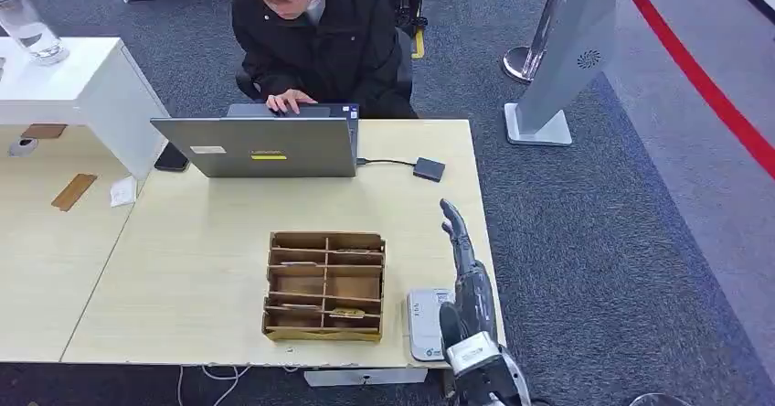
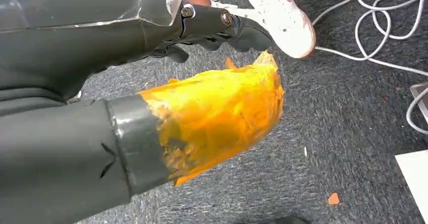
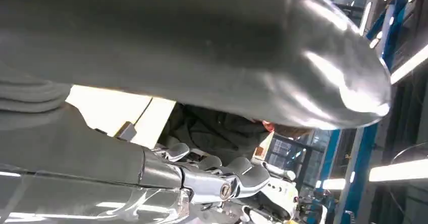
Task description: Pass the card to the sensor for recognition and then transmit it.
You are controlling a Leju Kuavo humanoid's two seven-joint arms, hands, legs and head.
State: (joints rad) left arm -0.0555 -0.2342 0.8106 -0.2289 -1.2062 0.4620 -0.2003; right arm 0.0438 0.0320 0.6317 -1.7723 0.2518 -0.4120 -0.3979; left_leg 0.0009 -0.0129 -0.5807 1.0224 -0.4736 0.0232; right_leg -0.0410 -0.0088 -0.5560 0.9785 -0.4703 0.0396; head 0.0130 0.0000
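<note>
Cardboard, brown and slotted, makes up the tray (image 1: 324, 285) that lies just to the left of the right hand (image 1: 464, 269) on the pale wooden surface (image 1: 210, 241); its compartments are split by thin dividers, and a few flat cards (image 1: 347, 313) lie in some of them, one in the near right slot, though which other slots are filled is hard to tell. The right hand is raised over the surface's right edge with fingers straight and apart, holding nothing. Directly under its wrist sits the white sensor (image 1: 426, 322), touching the near edge of the surface. The left hand (image 2: 212, 27) hangs low over the grey carpet, fingers loosely curled with nothing between them, its thumb wrapped in orange tape. No card has been picked yet, so the step in hand looks like the reach for one: the right hand should swing left over the tray, come down on the near right slot, and pinch the card by its exposed edge without pushing the light tray. Beyond the hand a person types at a laptop (image 1: 260, 145).
</note>
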